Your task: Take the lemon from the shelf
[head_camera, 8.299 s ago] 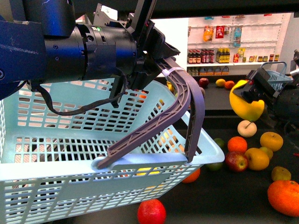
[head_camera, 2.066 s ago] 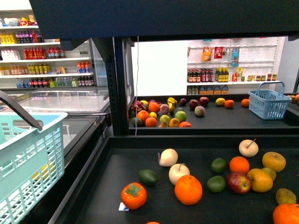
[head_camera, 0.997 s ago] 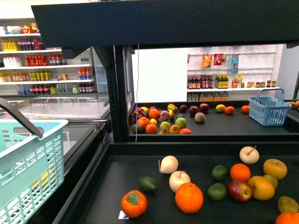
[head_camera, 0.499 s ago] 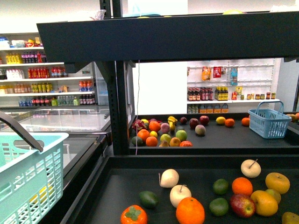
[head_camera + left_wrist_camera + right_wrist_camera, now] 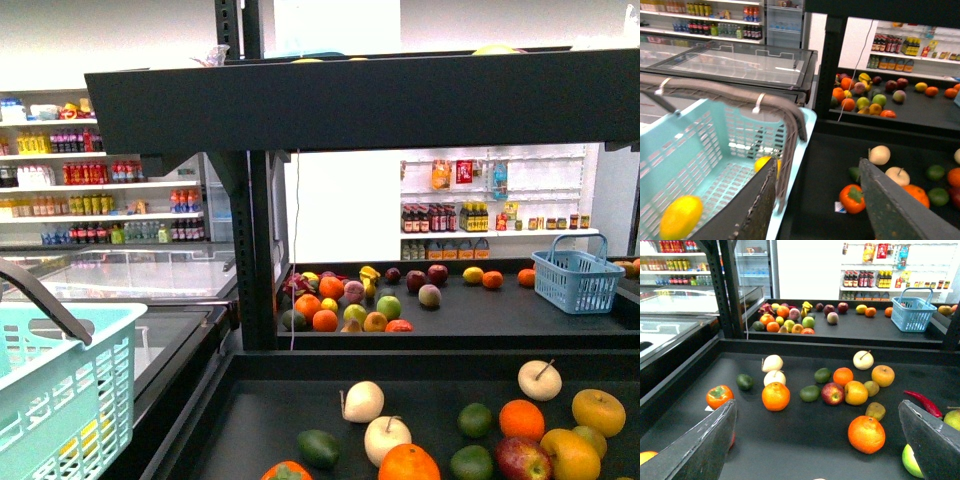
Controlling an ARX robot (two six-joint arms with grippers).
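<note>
Both pincers are spread and empty: right pincer over the near tray, left pincer beside the basket. The likeliest lemon sits far ahead and left of centre on the shelf, in its far tray (long axis unreadable). The right arm is unencumbered. Against half a second ago, the view sits higher and shows more of the top tier.

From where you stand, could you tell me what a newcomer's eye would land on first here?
Probably the bright fruit scattered over the black shelf tray, led by a big orange. Next, the pale blue basket beside the left gripper, with yellow fruit inside it.
</note>
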